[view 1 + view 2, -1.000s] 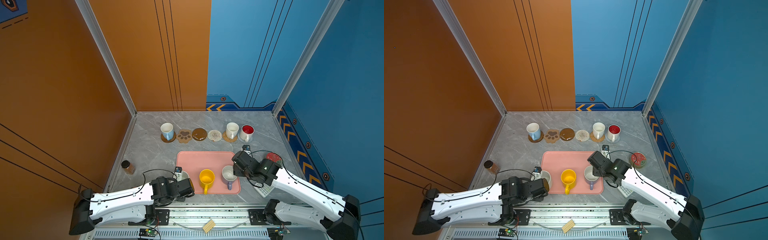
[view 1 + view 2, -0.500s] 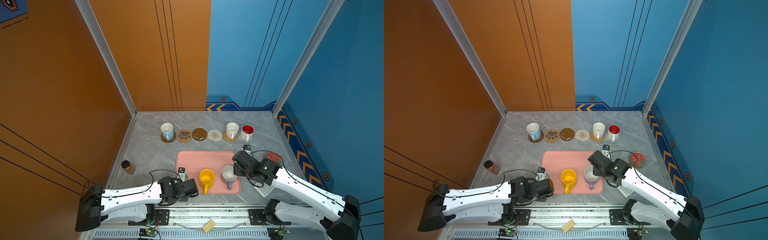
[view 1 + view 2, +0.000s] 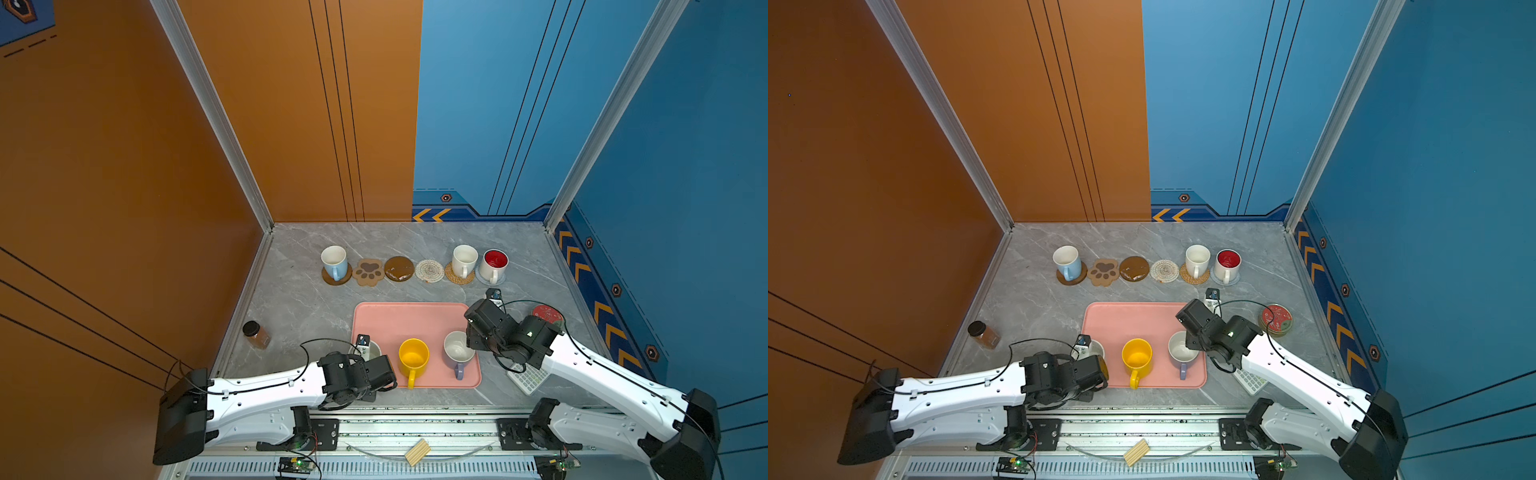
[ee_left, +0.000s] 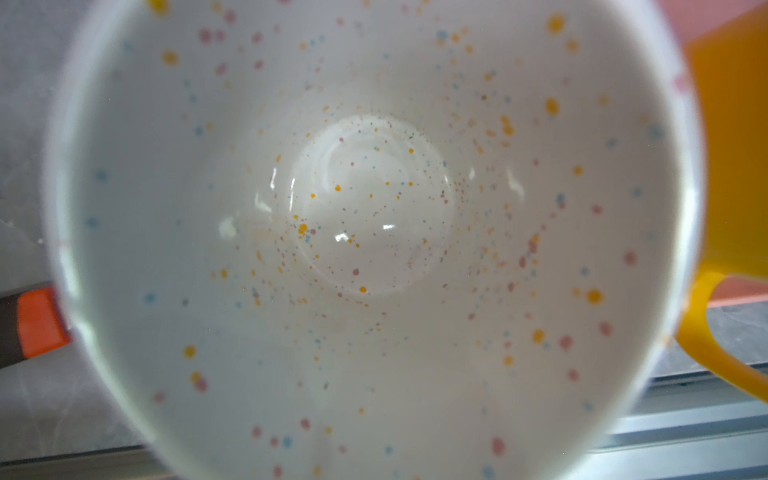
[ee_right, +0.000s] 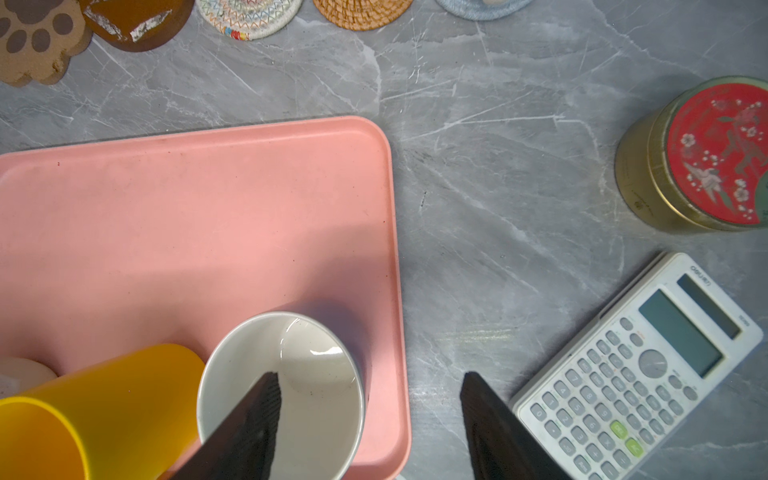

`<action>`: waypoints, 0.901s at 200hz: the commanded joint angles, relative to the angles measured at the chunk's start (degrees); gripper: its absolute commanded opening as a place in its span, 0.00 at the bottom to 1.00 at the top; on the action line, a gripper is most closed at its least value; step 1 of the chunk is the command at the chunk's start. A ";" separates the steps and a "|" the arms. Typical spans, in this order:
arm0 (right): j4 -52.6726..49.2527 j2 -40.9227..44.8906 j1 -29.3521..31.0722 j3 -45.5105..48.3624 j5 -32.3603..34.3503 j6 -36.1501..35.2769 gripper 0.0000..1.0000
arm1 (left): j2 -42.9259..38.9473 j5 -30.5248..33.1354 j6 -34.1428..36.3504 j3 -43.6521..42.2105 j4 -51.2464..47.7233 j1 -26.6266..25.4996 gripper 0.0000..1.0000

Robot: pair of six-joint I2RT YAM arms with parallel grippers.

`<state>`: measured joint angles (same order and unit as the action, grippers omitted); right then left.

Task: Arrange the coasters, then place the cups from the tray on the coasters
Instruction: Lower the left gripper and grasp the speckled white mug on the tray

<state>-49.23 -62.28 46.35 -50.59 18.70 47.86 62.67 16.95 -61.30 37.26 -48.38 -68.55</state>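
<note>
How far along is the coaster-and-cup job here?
Done: six coasters in a row; light blue cup, plain white cup and red-lined cup stand on three. In hand: left gripper is at the speckled cup, grip unclear; open right gripper hovers by the lavender cup's rim. Left: those two and the yellow cup, on the tray, for the paw coaster, brown disc and cream woven coaster.

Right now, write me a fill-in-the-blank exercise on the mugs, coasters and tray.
1. Between the light blue ceramic mug and the bare brown wooden disc coaster lies the tan ____-shaped coaster.
2. The yellow ceramic mug stands on the ____ rectangular tray.
3. The open right hand hangs at the rim of the ____ ceramic mug.
4. The plain white ceramic mug stands on the woven rattan coaster, beside the white mug with the ____ inside.

Missing words: paw; pink; lavender; red.
</note>
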 commanded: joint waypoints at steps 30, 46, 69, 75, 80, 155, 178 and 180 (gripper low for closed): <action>0.26 -0.32 -0.40 0.75 -0.33 -0.83 0.68 | -0.40 0.00 1.16 -0.18 0.52 1.35 0.00; 0.19 -0.17 -0.51 0.74 -0.33 -0.81 0.67 | -1.01 0.01 1.25 0.57 0.54 1.87 0.00; 0.19 0.11 -0.80 0.40 -0.49 -1.05 0.67 | -1.75 0.11 2.70 2.25 0.41 2.62 0.00; 0.19 -0.02 -0.82 0.32 -0.62 -1.14 0.67 | -1.88 0.03 3.00 2.63 0.44 2.95 0.00; 0.19 -0.02 -0.83 0.23 -0.64 -1.31 0.67 | -1.87 -0.19 3.42 3.08 0.42 3.27 0.00; 0.22 -0.65 -3.14 -1.24 -1.80 -3.09 0.67 | 0.44 -2.06 8.20 9.08 0.31 8.53 0.00; 0.20 -0.91 -4.55 -1.95 -2.59 -4.23 0.67 | 2.15 -2.69 10.19 11.76 0.30 11.14 0.00; 0.19 -0.91 -4.65 -2.03 -2.65 -4.25 0.67 | 2.33 -2.75 10.27 11.96 0.30 11.35 0.00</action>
<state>-49.21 -62.59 42.92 -50.63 17.02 45.58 63.96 13.65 -54.30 44.69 -48.66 -59.68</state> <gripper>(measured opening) 0.669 0.198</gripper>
